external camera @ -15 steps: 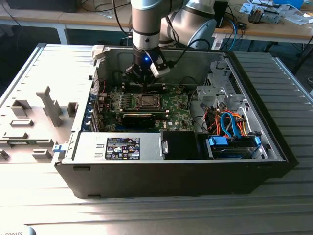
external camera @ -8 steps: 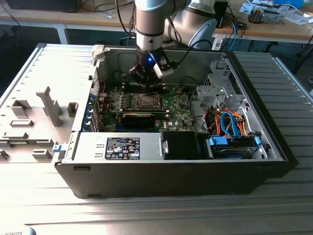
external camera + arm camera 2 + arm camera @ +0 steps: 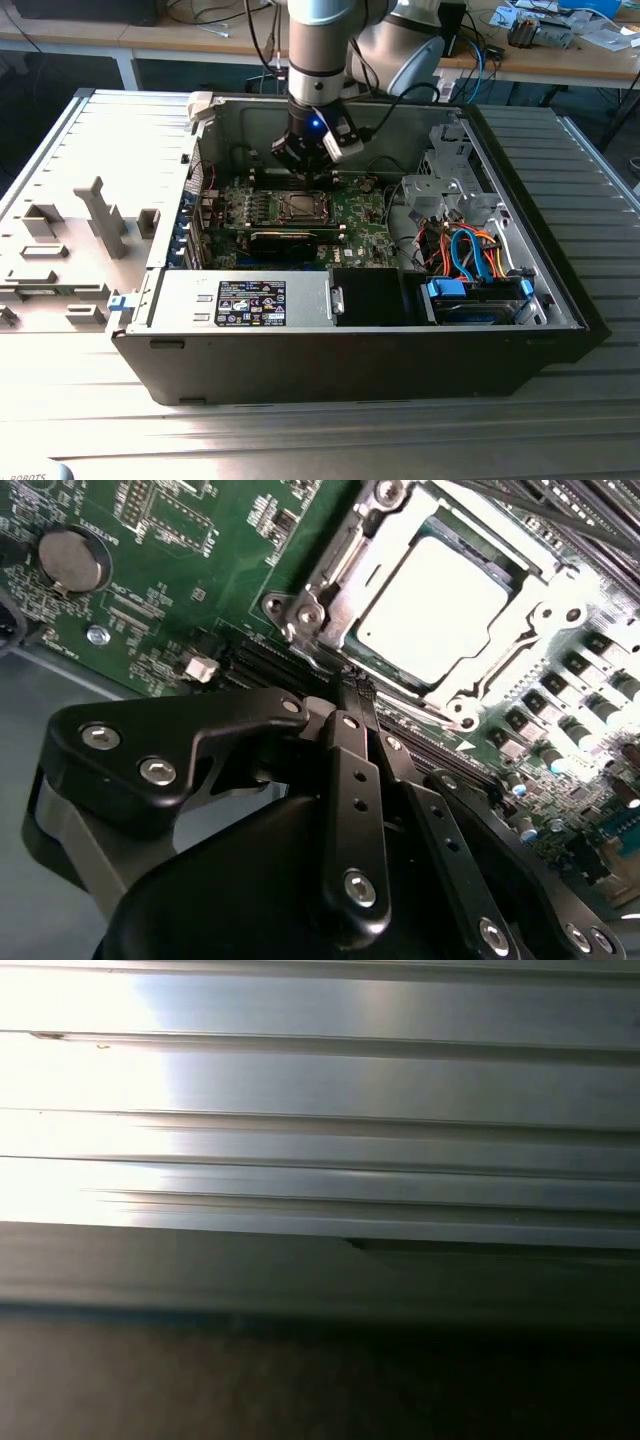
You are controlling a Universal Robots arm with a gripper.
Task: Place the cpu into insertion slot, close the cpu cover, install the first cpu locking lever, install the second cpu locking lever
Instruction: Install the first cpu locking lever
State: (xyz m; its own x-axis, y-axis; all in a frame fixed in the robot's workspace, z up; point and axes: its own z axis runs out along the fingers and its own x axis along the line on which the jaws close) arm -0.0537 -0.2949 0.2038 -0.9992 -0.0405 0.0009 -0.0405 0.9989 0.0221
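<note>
The gripper, its fingers pressed together on nothing, hangs just beside the cpu cover. The cover lies closed over the cpu.

In the second wrist view the gripper is blocking the near edge of the cpu cover, and the picture's edge is cutting off that frame's far corner. The insertion slot is lying hidden beneath the cpu. In the exterior view the locking levers are showing too small to tell apart.
</note>
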